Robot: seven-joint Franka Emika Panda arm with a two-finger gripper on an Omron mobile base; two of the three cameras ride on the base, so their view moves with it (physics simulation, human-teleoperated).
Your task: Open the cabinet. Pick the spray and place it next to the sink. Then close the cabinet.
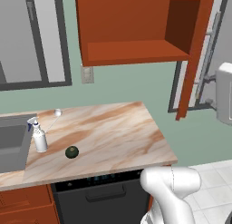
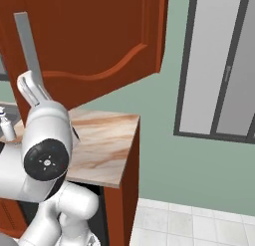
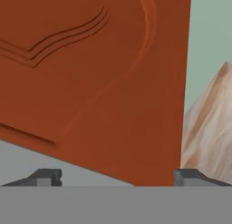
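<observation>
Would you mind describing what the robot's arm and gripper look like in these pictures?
The arm is glossy white with rounded, bulbous segments, and one joint ends in a round black cap dotted with small pale marks. No cables show. The gripper has two small dark grey, blocky finger tips.

Glossy white rounded arm segments, a dark circular joint cap with faint, perhaps printed, dots

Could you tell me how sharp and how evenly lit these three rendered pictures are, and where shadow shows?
Left base view: sharp and flatly lit, the open red-brown wooden wall cabinet darker in its inner corner. Right base view: its arched-groove door evenly lit, no glare. Hand view: the door is close and slightly soft, the open gripper dark-tipped.
</observation>
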